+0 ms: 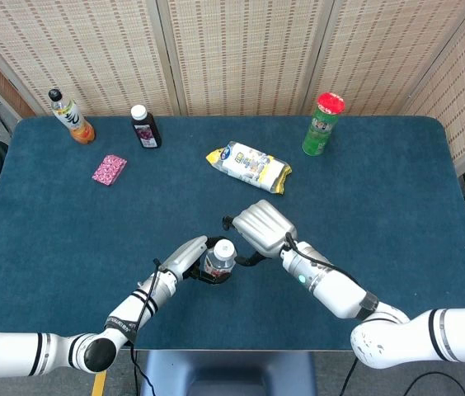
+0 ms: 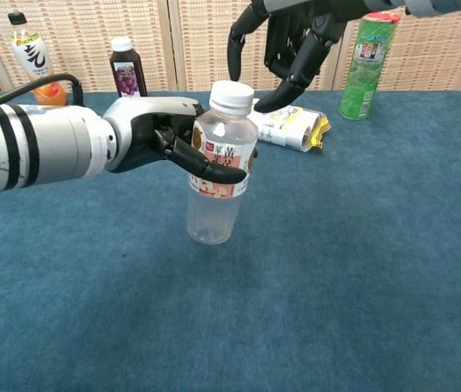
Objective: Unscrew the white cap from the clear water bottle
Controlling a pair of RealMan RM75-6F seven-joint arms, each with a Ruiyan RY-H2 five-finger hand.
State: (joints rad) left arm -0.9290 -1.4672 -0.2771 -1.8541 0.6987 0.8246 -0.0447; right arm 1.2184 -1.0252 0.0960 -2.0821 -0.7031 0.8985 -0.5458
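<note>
Clear water bottle (image 2: 217,184) stands upright, gripped around its label by the left hand (image 2: 161,139). White cap (image 2: 232,96) is on. Right hand (image 2: 292,41) hovers just beyond it, fingers spread, holding nothing.

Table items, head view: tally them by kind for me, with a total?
Bottles: 3, the clear water bottle, dark juice bottle and orange drink bottle
Green canister: 1
Snack bag: 1
Pink packet: 1
Total: 6

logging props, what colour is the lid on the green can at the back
Red. The lid on the green can shows best in the head view.
</note>
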